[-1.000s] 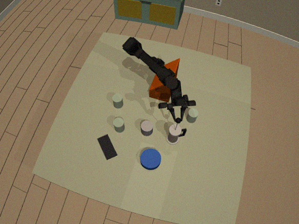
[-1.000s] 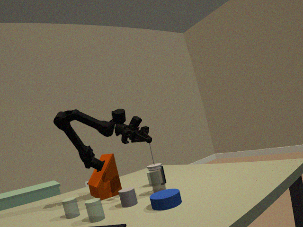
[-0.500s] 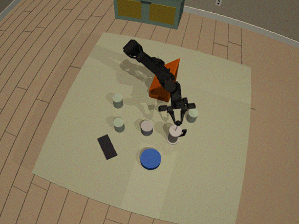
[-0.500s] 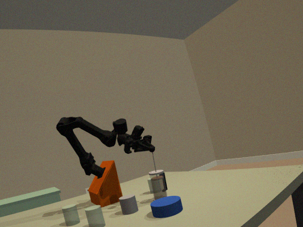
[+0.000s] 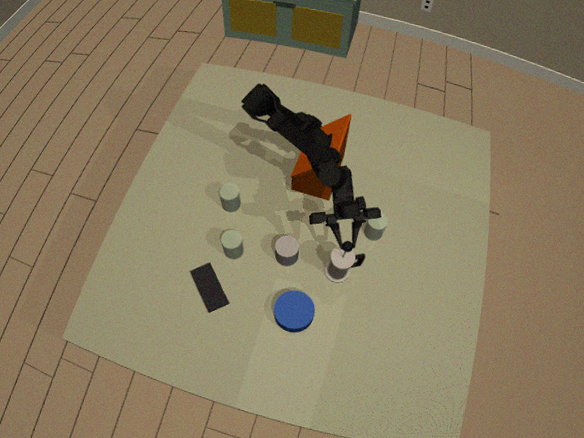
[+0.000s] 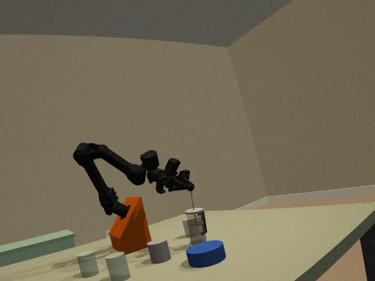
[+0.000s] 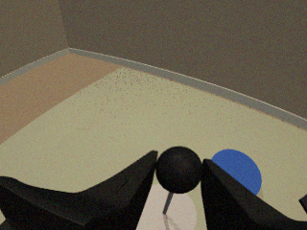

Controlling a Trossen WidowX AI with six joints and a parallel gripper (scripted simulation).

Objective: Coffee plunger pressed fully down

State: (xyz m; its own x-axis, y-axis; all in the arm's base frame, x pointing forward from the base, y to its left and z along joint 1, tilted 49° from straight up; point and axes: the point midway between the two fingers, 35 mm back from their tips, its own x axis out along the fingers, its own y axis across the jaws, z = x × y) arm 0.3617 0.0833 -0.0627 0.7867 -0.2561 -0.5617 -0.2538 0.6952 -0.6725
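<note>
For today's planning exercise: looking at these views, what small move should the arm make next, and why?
Probably press straight down. The gripper is shut on the black knob, yet a stretch of rod shows above the lid, so the plunger is not yet down. A vertical push should avoid tipping the press.

My claw is matte black, and so is the round plunger knob pinched between its fingers. Below it I see the coffee press, clear grey glass with a pale pinkish-white lid and a dark handle. Just beyond sits a solid blue disc. Behind the claw, the arm's base block is bright orange. The desk is a plain pale olive-cream, and the floor shows tan wooden planks.
</note>
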